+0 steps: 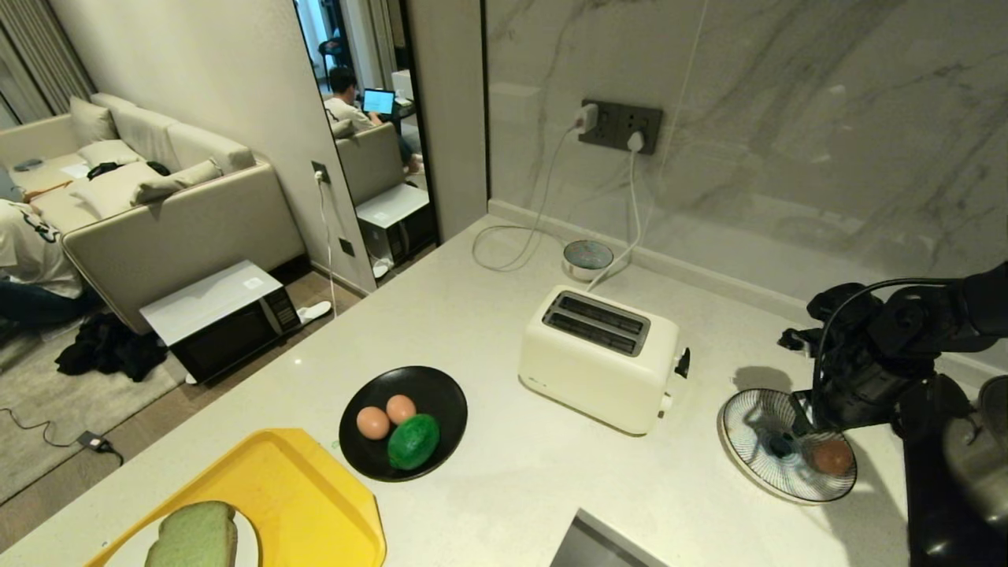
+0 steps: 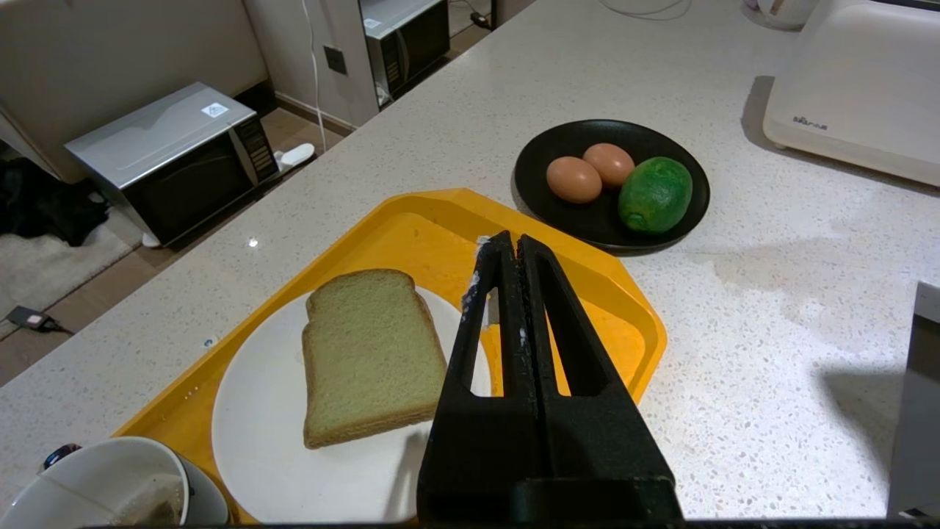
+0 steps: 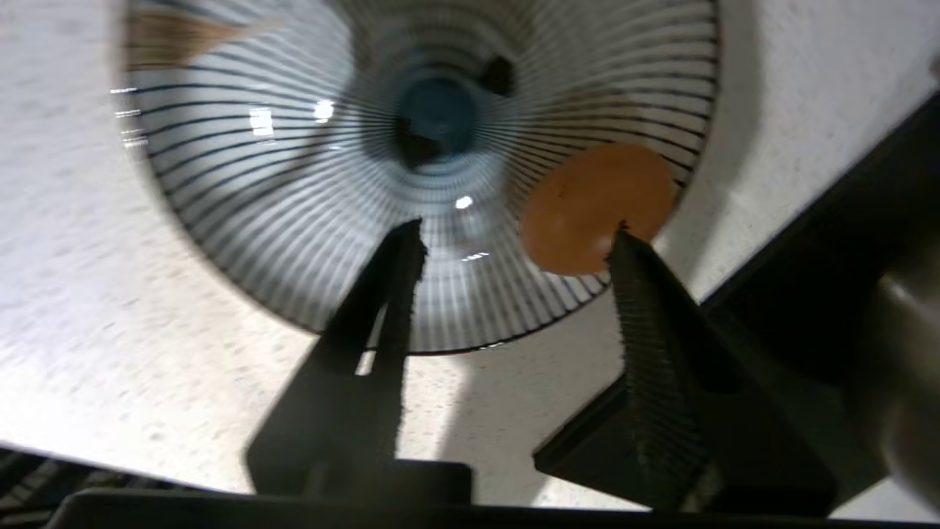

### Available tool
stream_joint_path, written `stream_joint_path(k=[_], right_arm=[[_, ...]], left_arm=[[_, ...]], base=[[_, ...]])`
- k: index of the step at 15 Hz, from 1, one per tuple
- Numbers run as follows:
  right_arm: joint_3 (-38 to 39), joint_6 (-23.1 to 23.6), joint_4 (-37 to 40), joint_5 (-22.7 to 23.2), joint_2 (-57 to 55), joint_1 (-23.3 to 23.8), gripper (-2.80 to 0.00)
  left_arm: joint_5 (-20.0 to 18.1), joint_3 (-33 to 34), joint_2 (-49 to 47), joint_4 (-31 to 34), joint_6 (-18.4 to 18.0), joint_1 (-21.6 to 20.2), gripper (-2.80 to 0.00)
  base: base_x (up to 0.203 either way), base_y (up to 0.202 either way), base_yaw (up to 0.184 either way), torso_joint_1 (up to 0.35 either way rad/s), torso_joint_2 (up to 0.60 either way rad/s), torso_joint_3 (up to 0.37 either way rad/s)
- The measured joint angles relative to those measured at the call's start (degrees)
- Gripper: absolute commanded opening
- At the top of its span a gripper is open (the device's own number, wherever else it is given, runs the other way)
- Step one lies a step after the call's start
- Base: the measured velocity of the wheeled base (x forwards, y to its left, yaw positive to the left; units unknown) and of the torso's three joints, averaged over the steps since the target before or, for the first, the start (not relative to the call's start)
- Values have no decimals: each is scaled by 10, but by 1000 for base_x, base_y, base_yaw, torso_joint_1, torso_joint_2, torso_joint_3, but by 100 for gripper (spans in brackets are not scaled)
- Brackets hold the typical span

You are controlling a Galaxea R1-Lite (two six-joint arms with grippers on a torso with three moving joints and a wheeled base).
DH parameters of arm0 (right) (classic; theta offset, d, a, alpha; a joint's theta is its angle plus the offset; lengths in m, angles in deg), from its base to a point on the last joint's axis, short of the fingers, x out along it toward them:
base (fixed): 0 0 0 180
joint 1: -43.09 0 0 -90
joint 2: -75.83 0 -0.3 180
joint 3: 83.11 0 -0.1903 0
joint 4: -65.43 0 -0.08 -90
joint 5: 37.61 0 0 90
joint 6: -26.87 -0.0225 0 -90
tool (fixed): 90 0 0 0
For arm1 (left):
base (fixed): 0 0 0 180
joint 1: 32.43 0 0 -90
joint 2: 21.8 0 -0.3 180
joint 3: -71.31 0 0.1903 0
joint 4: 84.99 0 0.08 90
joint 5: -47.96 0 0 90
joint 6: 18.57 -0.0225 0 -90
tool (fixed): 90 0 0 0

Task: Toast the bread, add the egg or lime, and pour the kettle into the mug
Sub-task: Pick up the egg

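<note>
Egg loose in the striped bowl, jaws parted above it

Risk centres on the smooth pinkish-brown egg lying in the shallow white bowl with thin dark radial stripes at the right of the pale speckled stone counter. The egg sits off-centre, near the bowl's rim, and the right gripper hangs over it with its jaws apart, holding nothing; one jaw tip looks close to the egg. A sideways drag of the arm could clip the egg and roll it over the low rim, or tip the bowl.

The right arm is crowded against dark objects at the near right edge; I cannot make them out, and a careless swing could knock them.

The square slice of pale green bread with a thin brown crust lies on a round white plate in the yellow plastic tray at the near left, not yet toasted. The left gripper hovers over that tray with its jaws pressed together, empty. It would need to open them before going for the thin slice, which may bend or slip.

The cream two-slot toaster stands mid-counter; its cord trails to the wall behind and could snag an arm. Two more eggs and the bumpy bright green lime rest together in a black dish; reaching for one may nudge the others.
</note>
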Motion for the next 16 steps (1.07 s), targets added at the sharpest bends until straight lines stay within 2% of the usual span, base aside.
stream_joint_path(k=[2,5,8,11,16], right_arm=[[1,-14,1,-8,-9,13,0],[-20,-60,9,-8,-22,22,0],[-37,-75,44,-6,-27,24,0],[-41,-81,45,1,-33,24,0],[-53,-81,45,40,-52,24,0]], left_arm=[[0,0,0,0,0,0,-280],[0,0,0,0,0,0,-280],[0,0,0,0,0,0,-280],[0,0,0,0,0,0,-280],[0,0,0,0,0,0,-280]], base=[[0,0,0,0,0,0],[0,0,0,0,0,0],[0,0,0,0,0,0],[0,0,0,0,0,0],[0,0,0,0,0,0]])
